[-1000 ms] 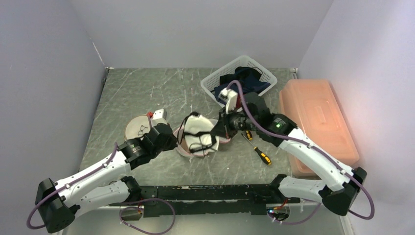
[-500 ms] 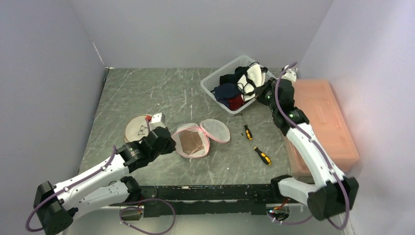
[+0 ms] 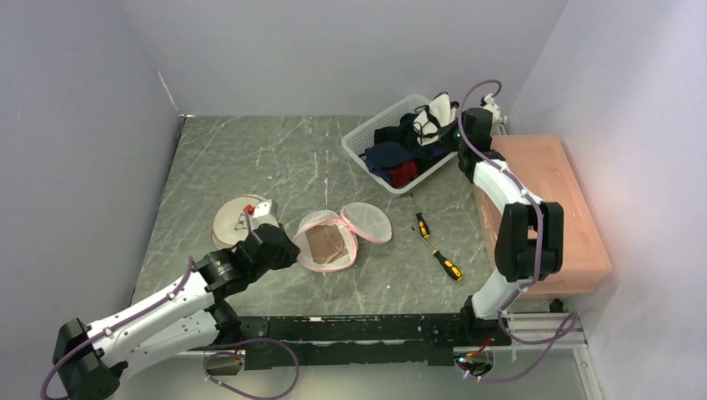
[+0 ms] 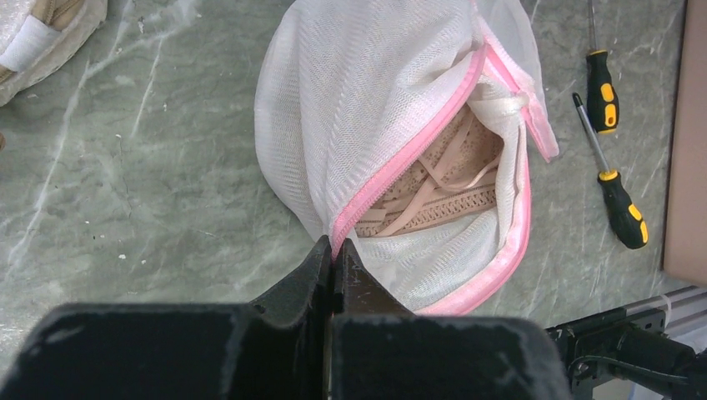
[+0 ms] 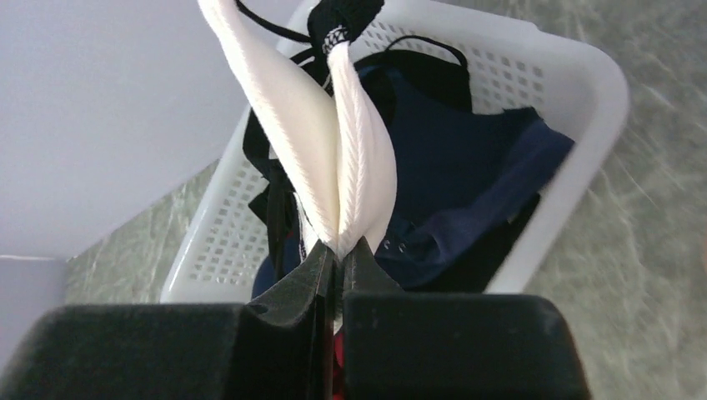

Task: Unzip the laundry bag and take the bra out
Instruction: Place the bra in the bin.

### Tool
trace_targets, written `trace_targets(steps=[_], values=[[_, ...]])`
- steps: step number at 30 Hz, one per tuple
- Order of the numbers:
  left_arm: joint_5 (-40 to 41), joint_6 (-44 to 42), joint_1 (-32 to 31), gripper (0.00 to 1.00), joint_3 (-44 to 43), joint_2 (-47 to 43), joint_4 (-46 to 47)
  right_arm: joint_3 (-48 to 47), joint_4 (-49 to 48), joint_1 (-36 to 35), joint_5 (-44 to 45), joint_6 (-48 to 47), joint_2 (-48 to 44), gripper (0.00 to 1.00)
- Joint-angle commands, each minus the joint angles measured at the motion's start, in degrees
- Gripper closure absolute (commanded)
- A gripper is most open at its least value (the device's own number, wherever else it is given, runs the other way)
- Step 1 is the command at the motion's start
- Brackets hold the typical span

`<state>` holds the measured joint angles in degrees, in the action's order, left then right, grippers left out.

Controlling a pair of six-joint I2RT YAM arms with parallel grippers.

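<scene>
The right pincer is closed tight on the lower edge of the white bra. Its two padded cups are pressed together between the fingers and its black straps trail loose above and to the side. The bra hangs over the far part of the white basket, above the dark blue clothes lying there, so it is already out of the bag. It looks light and soft. The moulded cups keep their shape, while the straps are limp and could snag on the basket's lattice, so the firm cup edge it is held by now seems the best place to grip. The left pincer is also closed, pinching the pink zip edge of the laundry bag. The bag lies unzipped on the marbled table with a beige lacy garment showing in its mouth. The mesh is thin and slack and would slide if not pinned, and the stitched zip band is its only stiff part. Two screwdrivers lie just to the right of the bag. A second ago the right pincer was at the bag's mouth with the bra just beside it. It has since carried the bra across to the basket and folded back by the orange box, while the left pincer has kept its hold.
</scene>
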<state>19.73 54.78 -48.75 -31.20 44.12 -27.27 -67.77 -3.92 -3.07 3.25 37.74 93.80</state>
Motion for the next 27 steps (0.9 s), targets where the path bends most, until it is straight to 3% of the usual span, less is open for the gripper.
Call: trace_targets(steps=[1,11,15,16,19,20,27], values=[[-0.2,0.9,0.2,0.97,-0.6,0.1,0.7,-6.5,-7.2,2.1,-9.1,1.0,5.4,1.00],[1.9,-0.4,0.2,0.97,-1.0,0.9,0.4,-18.3,1.3,2.9,-15.2,3.4,19.3,1.00],[2.0,0.0,0.3,0.97,-0.5,1.4,0.6,-19.7,5.9,2.9,-13.9,3.2,20.4,1.00],[1.8,-0.1,0.3,0.97,-0.3,1.6,0.9,-19.5,6.8,2.9,-13.2,2.9,20.2,0.96],[1.5,-0.3,0.2,0.97,-0.2,1.7,1.4,-17.6,7.7,2.9,-10.3,2.1,18.4,0.60],[1.6,-0.4,0.2,0.97,-0.3,1.9,1.3,-17.2,8.0,2.9,-9.6,2.0,17.8,0.53],[2.7,-0.4,0.3,0.97,-1.0,1.0,-0.7,-17.9,10.8,2.9,-5.7,1.2,13.5,0.31]])
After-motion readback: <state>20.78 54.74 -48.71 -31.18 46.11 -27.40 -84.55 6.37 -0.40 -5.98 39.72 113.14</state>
